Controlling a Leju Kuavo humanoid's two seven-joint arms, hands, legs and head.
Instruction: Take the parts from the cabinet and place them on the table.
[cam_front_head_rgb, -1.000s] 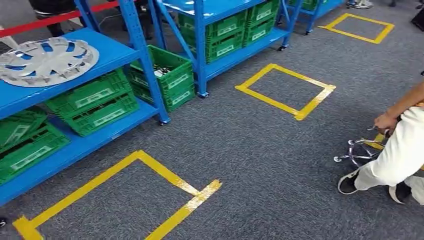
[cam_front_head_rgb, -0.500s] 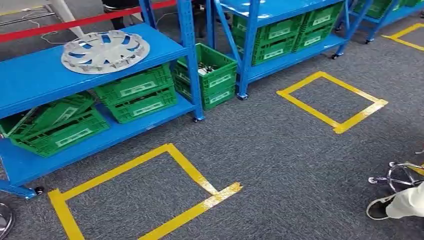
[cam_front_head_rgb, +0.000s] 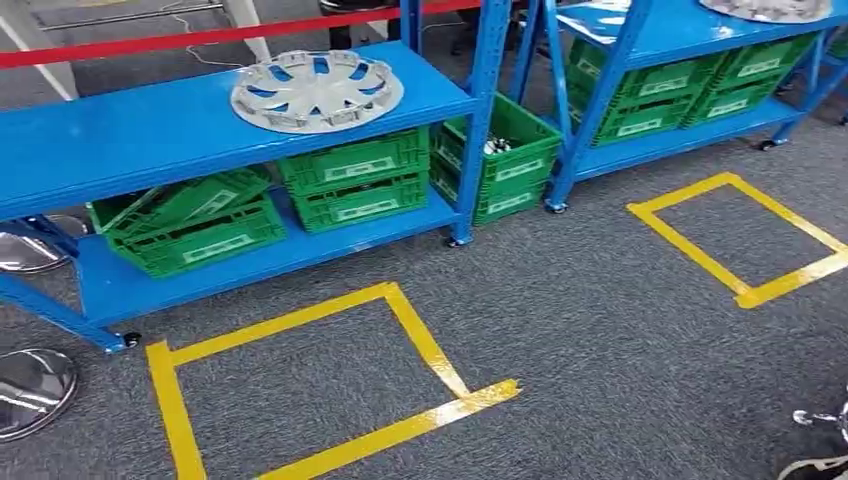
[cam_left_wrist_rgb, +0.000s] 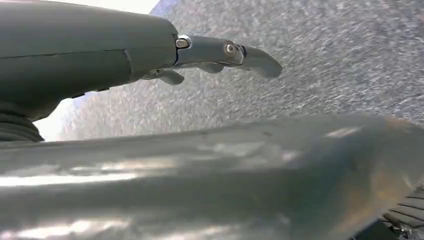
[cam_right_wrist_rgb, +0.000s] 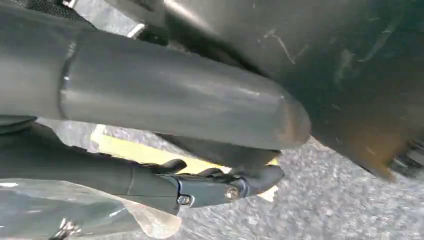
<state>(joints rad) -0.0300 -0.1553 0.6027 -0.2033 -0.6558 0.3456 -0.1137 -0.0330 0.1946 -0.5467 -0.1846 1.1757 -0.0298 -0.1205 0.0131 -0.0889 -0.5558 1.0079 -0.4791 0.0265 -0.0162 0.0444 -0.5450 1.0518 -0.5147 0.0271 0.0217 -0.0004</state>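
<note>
Hubcap (cam_front_head_rgb: 317, 90) is lying flat on blue rack (cam_front_head_rgb: 150, 135) top shelf, w/ green crates (cam_front_head_rgb: 355, 178) sitting below. Left hand (cam_left_wrist_rgb: 150, 55) is hanging over carpet, fingers apart, holding nothing. Right hand (cam_right_wrist_rgb: 165, 145) is empty, holding nothing.

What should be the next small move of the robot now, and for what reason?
Probably a little more turning left, outside the yellow tape square on the floor, to face the blue rack. The silver wheel cover lies on the rack's top shelf, across the square from the robot. The left hand hangs over the carpet holding nothing, so reaching makes little sense yet.
</note>
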